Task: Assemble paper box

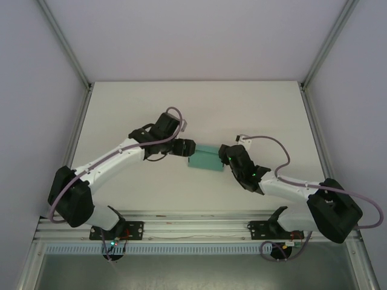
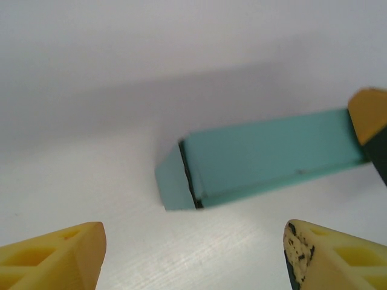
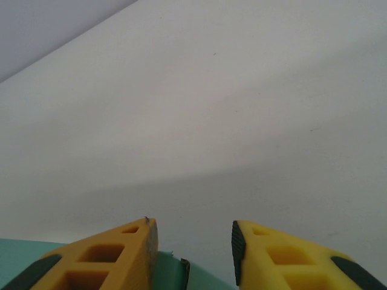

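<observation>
Though folded into a flat rectangular body, not finished as a paper box [image 1: 205,161]: lies flat on the bench [image 1: 151,109] midway between the two arms, long axis running from one hand to the other. Judged to be at the end-closing step, with the end flap [image 2: 172,179] nearest the left hand [image 1: 187,148] standing a little ajar and a dark slit showing behind it.

On that left hand, fingers spread wide with nothing between them, tips just short of the ajar end, box ahead and slightly right of centre in the wrist view. At the opposite end sits the right hand [image 1: 226,156], one finger [image 2: 366,112] resting on the top face there, teal card peeking from under a finger in its own wrist view. Fingers parted by a moderate gap; cannot tell whether pinching the card or merely steadying it.

Next move, as a guess: calls for bracing the far end firmly, then bringing a left fingertip against the flap and pushing it square into the body, tab tucked inside. Needs a light, straight push along the box, else likely to slide the thin card across the smooth bench or crumple the flap instead of seating it.
</observation>
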### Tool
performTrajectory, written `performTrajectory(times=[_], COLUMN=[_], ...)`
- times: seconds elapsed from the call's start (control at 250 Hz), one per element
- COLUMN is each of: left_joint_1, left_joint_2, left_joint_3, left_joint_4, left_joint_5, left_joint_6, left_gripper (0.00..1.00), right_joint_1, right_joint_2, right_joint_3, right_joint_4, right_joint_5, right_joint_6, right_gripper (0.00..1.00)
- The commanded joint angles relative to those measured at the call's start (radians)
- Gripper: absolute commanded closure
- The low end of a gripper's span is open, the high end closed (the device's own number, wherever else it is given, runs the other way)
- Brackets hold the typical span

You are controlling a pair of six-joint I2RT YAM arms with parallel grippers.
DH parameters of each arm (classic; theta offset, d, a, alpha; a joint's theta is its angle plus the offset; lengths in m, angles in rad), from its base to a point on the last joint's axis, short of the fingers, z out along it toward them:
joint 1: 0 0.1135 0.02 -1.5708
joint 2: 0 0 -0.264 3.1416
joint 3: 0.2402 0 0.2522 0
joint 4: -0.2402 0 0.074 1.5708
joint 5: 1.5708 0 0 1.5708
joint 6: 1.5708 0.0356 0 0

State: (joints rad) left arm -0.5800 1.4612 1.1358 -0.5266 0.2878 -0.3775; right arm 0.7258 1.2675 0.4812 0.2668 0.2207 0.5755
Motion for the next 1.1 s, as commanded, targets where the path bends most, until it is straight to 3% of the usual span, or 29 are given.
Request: performTrajectory(times=[0.0, 0.316, 0.552, 0.739, 0.903, 0.967, 1.019, 1.095], left_joint_1=[0.036, 0.069, 0.088, 0.087, 0.087, 0.088, 0.088, 0.087], left_joint_2=[0.069, 0.168, 0.179, 0.172, 0.167, 0.145, 0.126, 0.101], left_joint_3=[0.042, -0.047, -0.240, -0.402, -0.416, -0.393, -0.354, -0.279], left_joint_4=[0.071, 0.210, 0.360, 0.511, 0.514, 0.490, 0.451, 0.392], left_joint_5=[0.039, 0.163, 0.223, 0.261, 0.276, 0.261, 0.246, 0.216], left_joint_6=[-0.027, -0.071, -0.154, -0.230, -0.214, -0.191, -0.180, -0.122], left_gripper=[0.25, 0.35, 0.69, 0.93, 0.94, 0.90, 0.83, 0.78], right_joint_1=[0.016, 0.025, 0.025, 0.026, 0.025, 0.025, 0.024, 0.025], right_joint_2=[0.069, 0.079, 0.072, 0.083, 0.055, 0.019, -0.022, -0.089], right_joint_3=[-0.073, -0.103, -0.184, -0.280, -0.249, -0.215, -0.182, -0.121], right_joint_4=[-0.222, -0.155, -0.035, 0.113, 0.065, 0.020, -0.021, -0.101], right_joint_5=[-0.017, -0.011, -0.052, -0.088, -0.104, -0.111, -0.107, -0.094], right_joint_6=[-0.065, -0.104, -0.126, -0.134, -0.150, -0.164, -0.165, -0.173], right_gripper=[0.63, 0.63, 0.64, 0.72, 0.72, 0.71, 0.66, 0.52])
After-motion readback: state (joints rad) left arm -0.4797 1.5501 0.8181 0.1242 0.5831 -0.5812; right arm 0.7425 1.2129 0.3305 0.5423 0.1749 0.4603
